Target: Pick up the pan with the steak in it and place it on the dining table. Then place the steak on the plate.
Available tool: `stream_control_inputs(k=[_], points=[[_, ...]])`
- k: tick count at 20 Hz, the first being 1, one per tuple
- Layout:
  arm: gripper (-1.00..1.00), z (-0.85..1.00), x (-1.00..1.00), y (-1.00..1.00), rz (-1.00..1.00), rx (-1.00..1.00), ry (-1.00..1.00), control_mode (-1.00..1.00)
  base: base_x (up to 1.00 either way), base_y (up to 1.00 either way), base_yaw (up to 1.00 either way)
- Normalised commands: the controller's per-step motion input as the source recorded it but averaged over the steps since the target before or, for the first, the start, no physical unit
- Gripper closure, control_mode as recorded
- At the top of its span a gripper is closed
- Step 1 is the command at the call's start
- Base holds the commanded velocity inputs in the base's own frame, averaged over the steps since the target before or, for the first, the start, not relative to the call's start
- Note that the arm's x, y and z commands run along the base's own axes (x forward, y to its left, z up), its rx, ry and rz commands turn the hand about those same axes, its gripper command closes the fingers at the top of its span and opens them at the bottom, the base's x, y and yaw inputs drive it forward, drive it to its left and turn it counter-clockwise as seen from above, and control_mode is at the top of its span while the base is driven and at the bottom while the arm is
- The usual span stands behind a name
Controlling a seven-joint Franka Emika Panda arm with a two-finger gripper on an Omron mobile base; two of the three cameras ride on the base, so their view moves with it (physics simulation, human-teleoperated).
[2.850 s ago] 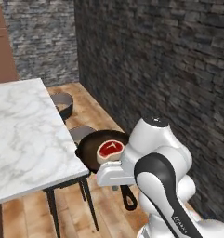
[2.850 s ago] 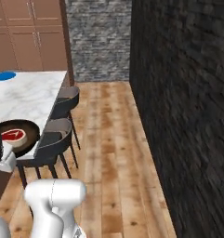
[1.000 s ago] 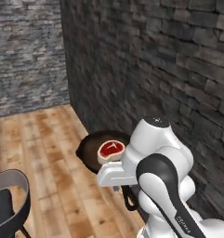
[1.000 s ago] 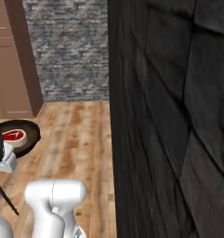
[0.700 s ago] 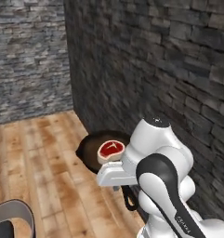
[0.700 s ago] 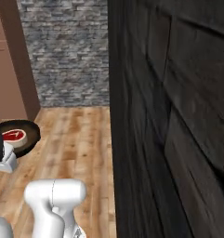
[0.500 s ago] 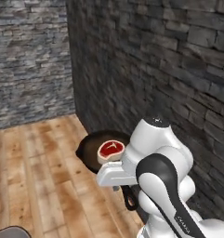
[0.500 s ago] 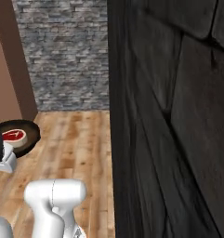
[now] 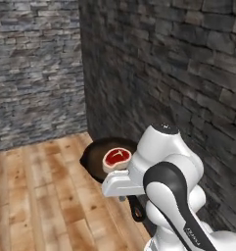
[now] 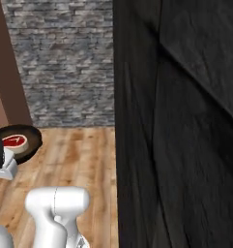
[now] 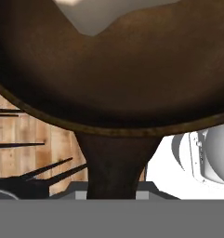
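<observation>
Left base view: pan [image 9: 97, 156] carried in air ahead of arm, above wood floor [image 9: 36, 196]; steak [image 9: 116, 158] lies in pan toward 3 o'clock side. Handle runs back toward 5 o'clock under wrist. Stone wall [image 9: 178, 73] close at 1–3 o'clock; open floor at 9 o'clock.

Right base view: pan [image 10: 30, 140] at 9 o'clock edge, steak [image 10: 13, 142] in it. Dark wall [image 10: 176, 121] very near.

Hand view: pan's inside [image 11: 113, 60], handle [image 11: 114, 160] running down to fingers; fingers apparently clamped on handle.

Risk: pan rim clipping wall during turn; tilt sliding steak out. Dining worktop not seen.
</observation>
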Motion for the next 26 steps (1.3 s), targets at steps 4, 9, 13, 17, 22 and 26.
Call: stream_control_inputs(k=[4, 9, 13, 17, 22, 26], points=[[1.0, 0.0, 0.0, 0.0, 0.0, 0.0, 0.0, 1.0, 1.0, -0.04, 0.04], [1.0, 0.0, 0.0, 0.0, 0.0, 0.0, 0.0, 1.0, 1.0, 0.0, 0.02], [1.0, 0.0, 0.0, 0.0, 0.0, 0.0, 0.0, 1.0, 1.0, -0.06, 0.03], [1.0, 0.0, 0.0, 0.0, 0.0, 0.0, 0.0, 1.0, 0.67, -0.13, 0.26], [1.0, 0.0, 0.0, 0.0, 0.0, 0.0, 0.0, 1.0, 0.0, 0.0, 0.5], [1.0, 0.0, 0.0, 0.0, 0.0, 0.0, 0.0, 1.0, 0.0, 0.0, 0.5]])
